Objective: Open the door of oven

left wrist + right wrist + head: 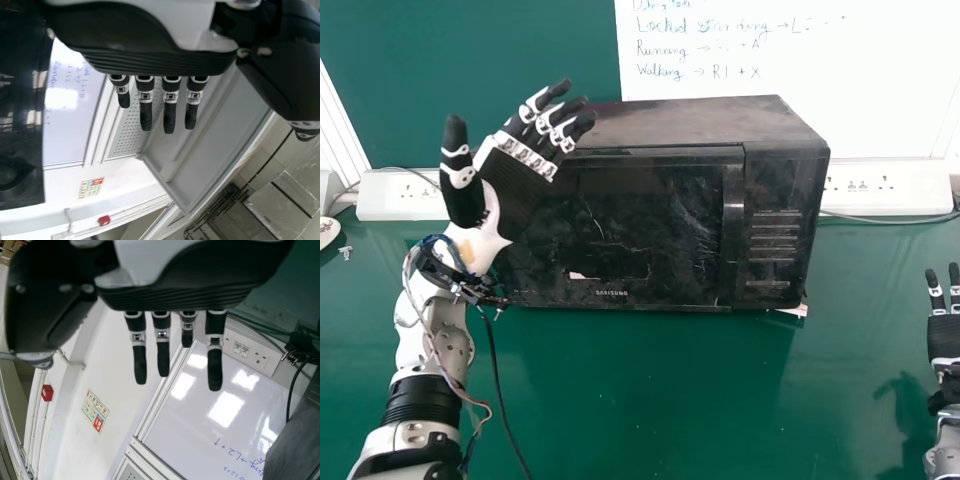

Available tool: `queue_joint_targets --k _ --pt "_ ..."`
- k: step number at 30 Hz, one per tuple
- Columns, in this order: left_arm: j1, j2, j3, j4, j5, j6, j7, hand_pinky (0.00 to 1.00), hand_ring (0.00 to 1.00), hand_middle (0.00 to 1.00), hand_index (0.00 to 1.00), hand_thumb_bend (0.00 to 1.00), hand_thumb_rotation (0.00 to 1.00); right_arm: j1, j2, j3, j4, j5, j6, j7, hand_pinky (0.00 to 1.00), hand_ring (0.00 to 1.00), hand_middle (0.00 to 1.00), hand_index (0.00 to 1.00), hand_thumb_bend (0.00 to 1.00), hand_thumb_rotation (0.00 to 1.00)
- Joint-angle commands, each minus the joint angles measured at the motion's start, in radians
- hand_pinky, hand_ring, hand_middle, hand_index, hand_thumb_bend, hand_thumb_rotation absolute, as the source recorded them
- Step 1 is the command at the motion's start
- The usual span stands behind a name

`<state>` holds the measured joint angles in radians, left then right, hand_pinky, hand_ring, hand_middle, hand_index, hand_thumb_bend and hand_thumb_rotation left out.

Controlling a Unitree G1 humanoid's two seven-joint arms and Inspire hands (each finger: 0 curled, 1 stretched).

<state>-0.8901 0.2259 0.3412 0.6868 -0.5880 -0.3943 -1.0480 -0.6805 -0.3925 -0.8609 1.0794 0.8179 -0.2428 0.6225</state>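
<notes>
One green table (620, 400) carries the one black oven (690, 125), with one whiteboard (880, 60) behind. The oven stands at the table's back, its single door (650, 220) closed. Two white socket panels (395, 205) flank it — one on either side. Two hands show, both open: the left hand (516, 188), fingers straight and thumb up, overlaps the oven's left end; the right hand (945, 335) is well apart, at the right. One upright handle (733, 220) edges the door.
</notes>
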Motion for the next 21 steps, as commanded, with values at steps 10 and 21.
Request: queue_joint_targets --k 10,21 --pt "-0.066 -0.002 -0.029 0.086 0.004 0.118 -0.038 0.55 0.81 0.86 0.73 0.88 0.78 0.003 0.003 -0.005 0.003 0.007 -0.006 -0.001 0.86 0.97 0.92 0.89 1.00 0.89" --pt "-0.211 -0.030 -0.049 0.326 0.033 0.237 -0.239 0.68 0.89 0.89 0.80 0.86 0.76 0.005 0.008 0.000 -0.002 0.001 -0.022 0.003 0.91 1.00 0.95 0.89 1.00 0.91"
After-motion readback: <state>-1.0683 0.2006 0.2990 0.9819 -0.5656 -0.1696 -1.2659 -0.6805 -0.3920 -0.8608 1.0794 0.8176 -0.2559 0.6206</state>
